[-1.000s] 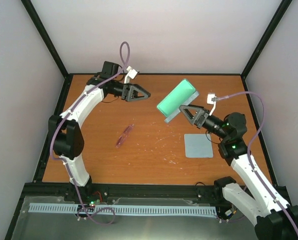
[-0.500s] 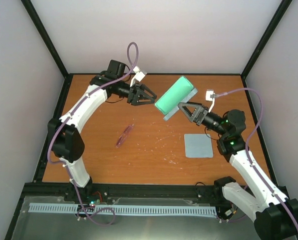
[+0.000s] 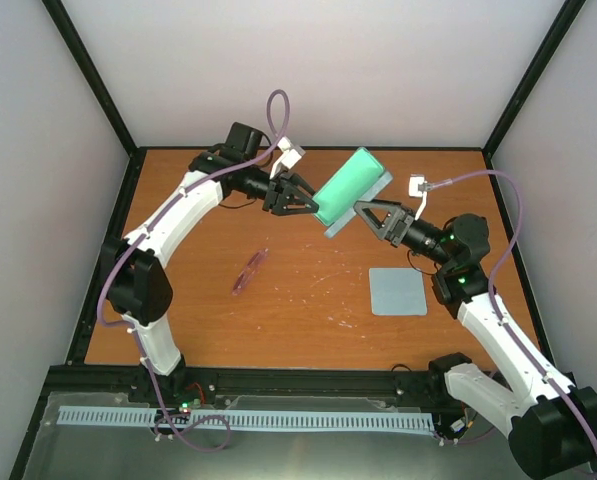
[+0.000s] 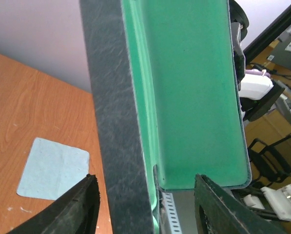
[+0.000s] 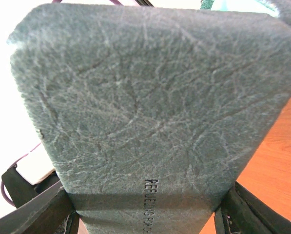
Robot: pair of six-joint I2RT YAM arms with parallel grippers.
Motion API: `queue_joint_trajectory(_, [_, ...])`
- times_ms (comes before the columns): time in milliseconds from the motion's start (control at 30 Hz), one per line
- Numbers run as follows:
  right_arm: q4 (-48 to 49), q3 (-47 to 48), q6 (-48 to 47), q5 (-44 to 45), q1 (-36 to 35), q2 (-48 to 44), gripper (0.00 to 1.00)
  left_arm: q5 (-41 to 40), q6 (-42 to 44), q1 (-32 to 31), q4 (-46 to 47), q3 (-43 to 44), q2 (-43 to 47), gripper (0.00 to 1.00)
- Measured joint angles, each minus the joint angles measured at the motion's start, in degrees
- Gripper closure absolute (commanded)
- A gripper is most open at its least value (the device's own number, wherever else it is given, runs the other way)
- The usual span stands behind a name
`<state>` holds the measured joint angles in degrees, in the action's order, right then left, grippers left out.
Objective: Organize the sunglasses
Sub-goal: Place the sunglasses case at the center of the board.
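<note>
The sunglasses (image 3: 249, 271), slim and reddish-pink, lie folded on the wooden table left of centre, away from both grippers. The grey-blue case (image 3: 350, 190) is open, shows its green lining and is held in the air above the back middle of the table. My right gripper (image 3: 378, 218) is shut on the case's lower end; its grey outside (image 5: 150, 97) fills the right wrist view between my fingers (image 5: 38, 209). My left gripper (image 3: 300, 196) is open, its jaws straddling the case's grey rim (image 4: 116, 122) and green inside (image 4: 194, 87) without closing on them.
A pale blue square cloth (image 3: 396, 291) lies flat on the table at the right, below the right arm; it also shows in the left wrist view (image 4: 52, 168). Black frame posts and white walls enclose the table.
My left gripper has moved right, up to the case's end. My right gripper has carried the open case a little left and up toward it. The sunglasses and cloth have not moved.
</note>
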<state>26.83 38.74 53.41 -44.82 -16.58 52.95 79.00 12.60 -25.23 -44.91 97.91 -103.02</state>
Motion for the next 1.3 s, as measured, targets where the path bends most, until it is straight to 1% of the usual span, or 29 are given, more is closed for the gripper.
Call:
queue_joint_trajectory(67, [0.0, 0.0, 0.0, 0.0, -0.2, 0.2, 0.91, -0.1, -0.2, -0.3, 0.2, 0.3, 0.0, 0.62])
queue_joint_trajectory(167, [0.0, 0.0, 0.0, -0.1, -0.4, 0.3, 0.91, -0.3, -0.4, -0.4, 0.4, 0.7, -0.1, 0.69])
queue_joint_trajectory(233, [0.3, 0.0, 0.0, -0.2, -0.5, 0.3, 0.9, -0.4, -0.5, -0.4, 0.6, 1.0, -0.3, 0.76])
queue_joint_trajectory(267, [0.4, 0.0, 0.0, -0.3, -0.5, 0.3, 0.9, -0.5, -0.5, -0.4, 0.7, 1.1, -0.3, 0.78])
queue_joint_trajectory(300, [0.5, 0.0, 0.0, -0.3, -0.5, 0.3, 0.88, -0.5, -0.7, -0.4, 0.7, 1.1, -0.4, 0.79])
queue_joint_trajectory(367, [0.8, 0.0, -0.4, -0.4, -0.5, 0.3, 0.83, -1.2, -1.0, -0.3, 0.4, 1.2, -0.6, 0.9])
queue_joint_trajectory(400, [0.9, 0.0, -0.8, -0.5, -0.5, 0.3, 0.8, -1.7, -1.2, -0.3, -0.1, 1.4, -0.7, 0.93])
queue_joint_trajectory(500, [0.5, 0.1, -1.7, -0.2, -0.7, 0.3, 0.74, -3.3, -1.2, -0.3, -1.7, 2.5, -1.0, 0.95])
queue_joint_trajectory(567, [-0.1, 0.1, -2.2, 0.4, -0.8, 0.3, 0.73, -5.0, -0.5, -0.4, -3.2, 3.9, -1.0, 0.97])
queue_joint_trajectory(600, [-0.3, 0.1, -2.4, 0.7, -0.8, 0.3, 0.69, -5.7, 0.1, -0.4, -3.9, 4.5, -1.0, 0.98])
queue_joint_trajectory(633, [-0.5, 0.1, -2.8, 0.9, -0.8, 0.1, 0.61, -6.6, 0.6, -0.4, -4.9, 5.3, -1.0, 0.99])
queue_joint_trajectory(733, [-1.5, 0.1, -3.5, 1.5, -0.8, -0.5, 0.43, -9.5, 2.9, -0.7, -7.5, 7.6, -1.1, 0.99])
queue_joint_trajectory(767, [-2.2, 0.2, -3.9, 1.8, -0.8, -0.9, 0.39, -10.3, 3.5, -0.9, -8.2, 8.2, -1.1, 0.99])
queue_joint_trajectory(800, [-3.3, 0.3, -4.3, 2.1, -0.8, -1.2, 0.38, -11.2, 4.2, -0.9, -9.2, 8.9, -1.2, 0.99])
queue_joint_trajectory(900, [-7.6, 1.0, -6.2, 3.2, -1.1, -2.3, 0.33, -14.5, 6.9, -1.5, -11.7, 11.1, -1.5, 0.99])
queue_joint_trajectory(1000, [-15.1, 1.9, -8.8, 4.3, -1.5, -5.0, 0.29, -17.8, 10.5, -2.4, -13.7, 12.4, -1.5, 0.99])
queue_joint_trajectory(1033, [-19.1, 2.1, -10.1, 4.7, -1.7, -6.7, 0.25, -19.0, 12.0, -2.8, -14.1, 12.5, -1.5, 0.99])
queue_joint_trajectory(1067, [-22.2, 2.1, -10.8, 5.4, -1.8, -8.3, 0.16, -20.6, 13.7, -3.2, -14.5, 12.5, -1.5, 0.99])
queue_joint_trajectory(1133, [-31.3, 2.1, -11.6, 8.5, -1.4, -13.7, 0.13, -25.4, 17.6, -2.6, -14.7, 12.5, -1.5, 0.99])
queue_joint_trajectory(1233, [-43.1, 2.4, -12.5, 14.2, -1.1, -23.8, 0.12, -31.6, 21.6, -0.8, -14.6, 12.2, -1.6, 0.99])
queue_joint_trajectory(1300, [-48.4, 2.7, -12.5, 17.0, -1.1, -28.6, 0.12, -35.3, 24.3, 0.2, -14.2, 11.7, -1.6, 0.99])
